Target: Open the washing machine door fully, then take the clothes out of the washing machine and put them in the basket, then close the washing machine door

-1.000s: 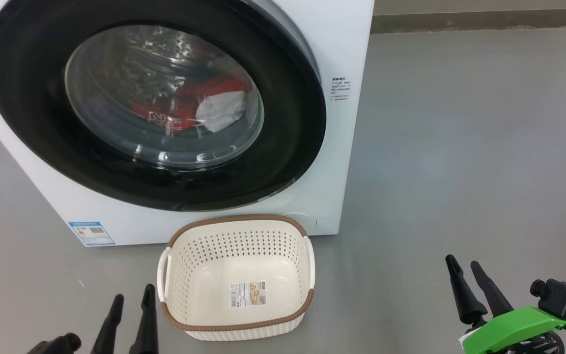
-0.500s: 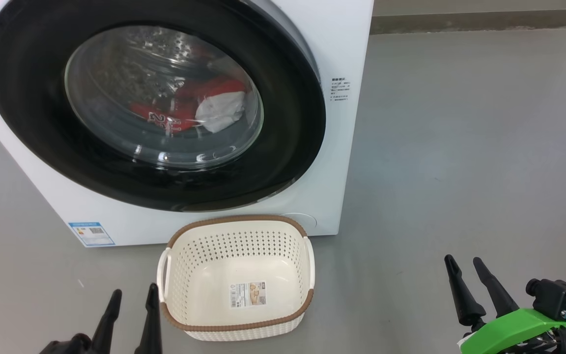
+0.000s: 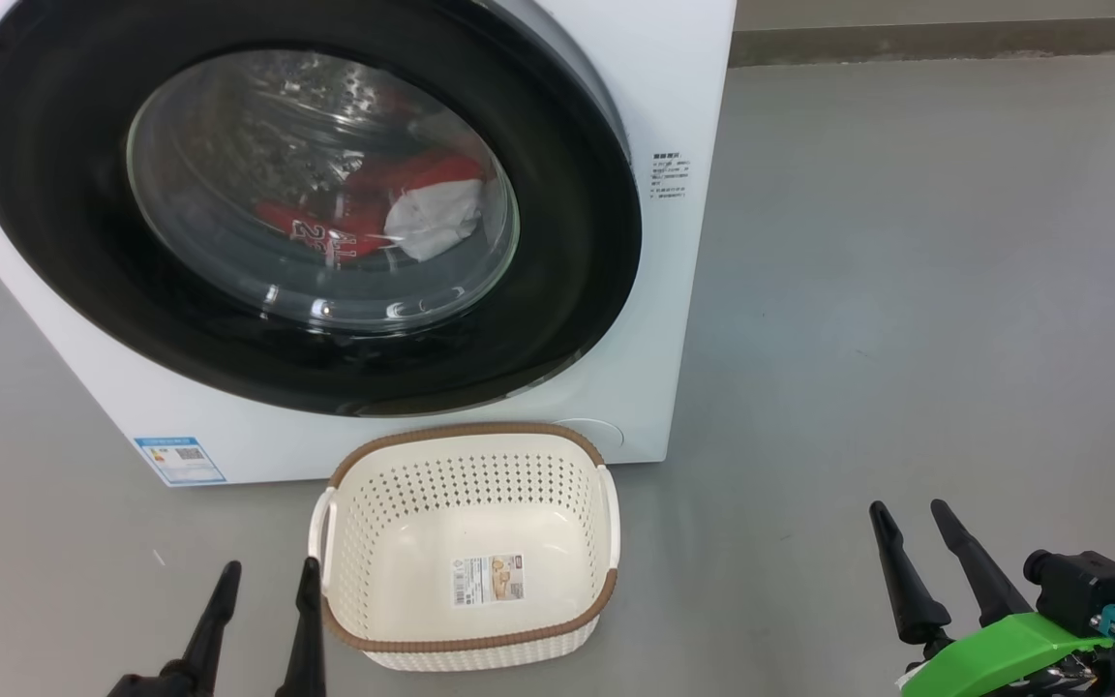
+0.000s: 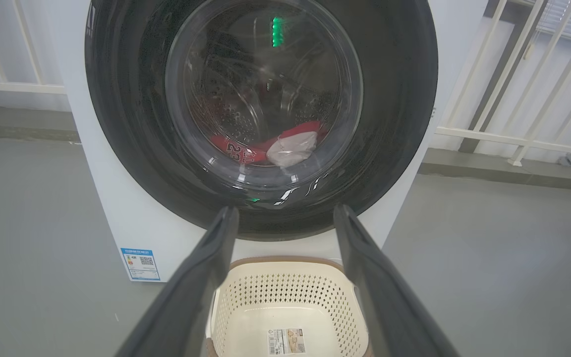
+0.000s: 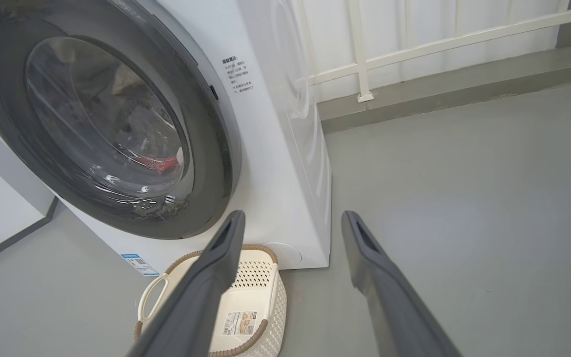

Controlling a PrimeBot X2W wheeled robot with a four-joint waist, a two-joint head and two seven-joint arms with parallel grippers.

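Two grippers sit low in head view, both w/ jaws spread wide, nothing held. Left gripper (image 3: 268, 567): lower left, inner finger just beside left handle of basket (image 3: 466, 642); contact cannot be told. Right gripper (image 3: 908, 505): lower right, over bare floor (image 3: 906, 290), well apart from basket. Basket stands upright on floor, directly in front of washing machine (image 3: 674, 97), below washing machine door (image 3: 64, 242); paper label on its bottom. Door is closed against machine front. Clothes (image 3: 364, 218) lie in drum behind door glass, low in window: red fabric w/ white print, white patch at right. Blue label (image 3: 180, 460) at lower left corner of machine front
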